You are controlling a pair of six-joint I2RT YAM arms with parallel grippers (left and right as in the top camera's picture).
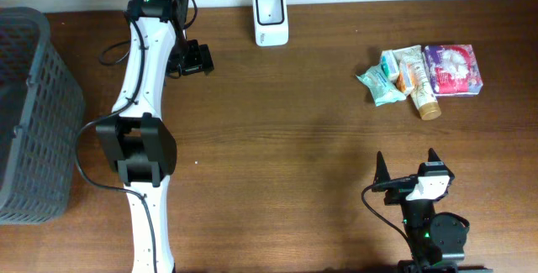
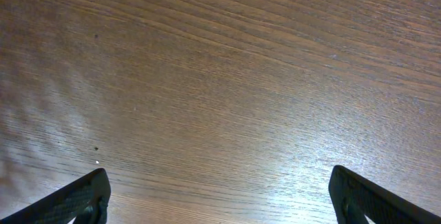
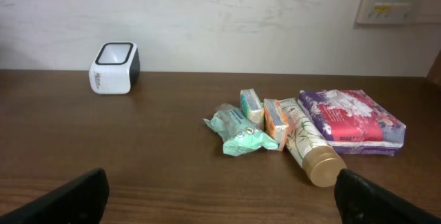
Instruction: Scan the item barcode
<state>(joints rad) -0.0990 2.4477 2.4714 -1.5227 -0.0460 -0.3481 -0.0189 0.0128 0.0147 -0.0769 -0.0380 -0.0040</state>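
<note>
1. The left gripper point(image 1: 195, 60) hung in the upper left of the overhead view, its fingers point(image 2: 83, 200) spread wide over the bare table point(image 1: 294, 130) and pinching nothing.
2. The right gripper point(image 1: 406, 160) sat at the lower right, its jaws also spread wide and empty.
3. A white scanner point(image 1: 271, 18) stood at the top centre, near the table's far edge.
4. The goods lay clustered at the upper right, well apart from both grippers. They were a purple pack point(image 1: 454, 69), a tube point(image 1: 423, 97), an orange pack point(image 1: 407, 76), a teal pack point(image 1: 389, 63) and a green packet point(image 1: 380, 86), packed side by side.
5. A grey basket point(image 1: 34, 113) filled the left edge.
6. No barcode could be made out.
</note>
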